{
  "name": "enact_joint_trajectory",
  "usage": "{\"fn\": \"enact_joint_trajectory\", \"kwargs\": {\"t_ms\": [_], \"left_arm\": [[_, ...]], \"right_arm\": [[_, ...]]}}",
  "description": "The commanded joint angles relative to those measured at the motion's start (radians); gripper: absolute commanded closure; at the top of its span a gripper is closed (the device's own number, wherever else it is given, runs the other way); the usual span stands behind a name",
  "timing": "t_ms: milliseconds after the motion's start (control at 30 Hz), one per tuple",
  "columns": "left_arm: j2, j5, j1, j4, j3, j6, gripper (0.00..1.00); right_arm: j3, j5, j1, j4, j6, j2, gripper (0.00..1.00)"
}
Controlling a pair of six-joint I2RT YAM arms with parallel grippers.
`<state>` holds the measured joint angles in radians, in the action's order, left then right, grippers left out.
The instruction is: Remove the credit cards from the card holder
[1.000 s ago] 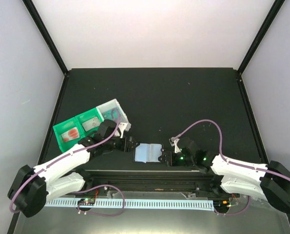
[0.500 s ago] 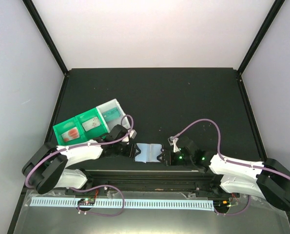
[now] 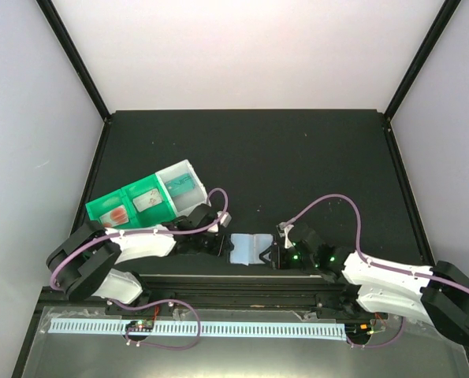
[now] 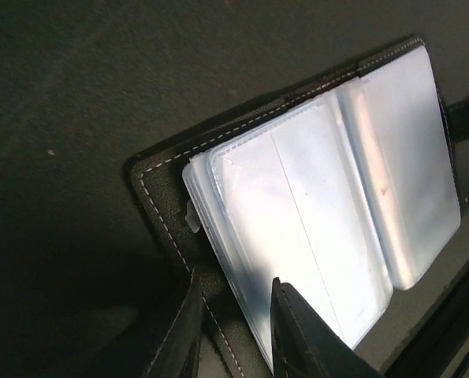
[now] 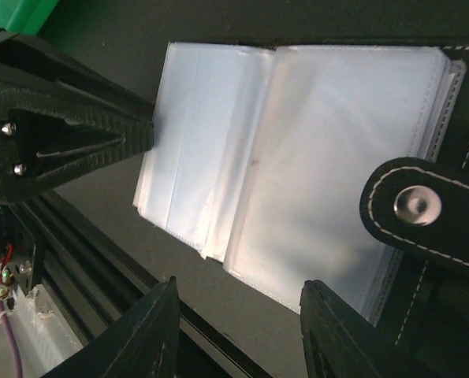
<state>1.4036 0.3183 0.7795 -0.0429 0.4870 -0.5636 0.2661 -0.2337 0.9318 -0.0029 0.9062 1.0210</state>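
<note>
Since a second ago, the left arm has reached a little further right, with the left gripper [image 3: 221,245] still at the left edge of the holder [image 3: 248,249], which has slid a little to the right.

On the top view the holder lies open and flat on the table [image 3: 297,157], near the front edge and between the two grippers. The right gripper [image 3: 273,254] is just at its right edge.

From the left wrist, the black stitched cover [image 4: 159,205] and the pale translucent sleeves [image 4: 297,213] fill the view. The left fingers [image 4: 297,339] stand a little apart with the cover's near edge running into the gap. Whether they pinch it cannot be told.

From the right wrist, the right fingers [image 5: 151,331] are spread wide and grasp nothing. The sleeves lie ahead of them, and the snap strap [image 5: 414,206] is folded over the right page. One left finger touches the far edge of the sleeves in this view. Whether any sleeve contains a card is not clear.

Well left of the holder, the green tray [image 3: 108,230] has a whitish card with reddish print [image 3: 120,214] in its left compartment. The white bin [image 3: 193,175] touches the tray's right end and has a teal card [image 3: 183,187] in it.
</note>
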Motion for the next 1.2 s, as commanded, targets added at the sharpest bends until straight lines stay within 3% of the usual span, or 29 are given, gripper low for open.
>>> {"fn": "enact_joint_trajectory", "kwargs": {"t_ms": [0,267,533,1167], "left_arm": [[0.005,-0.007,0.035,0.008,0.008,-0.038,0.74],[-0.040,0.011,0.065,0.039,-0.018,-0.103,0.73],[-0.104,-0.011,0.078,0.033,-0.018,-0.148,0.66],[-0.015,0.005,0.090,0.082,-0.037,-0.131,0.76]], "right_arm": [[-0.010,0.091,0.006,-0.067,-0.032,-0.043,0.58],[0.015,0.181,0.006,-0.134,-0.062,-0.053,0.59],[0.018,0.165,0.006,-0.087,-0.063,0.021,0.60],[0.023,0.158,0.006,-0.073,-0.060,0.023,0.62]]}}
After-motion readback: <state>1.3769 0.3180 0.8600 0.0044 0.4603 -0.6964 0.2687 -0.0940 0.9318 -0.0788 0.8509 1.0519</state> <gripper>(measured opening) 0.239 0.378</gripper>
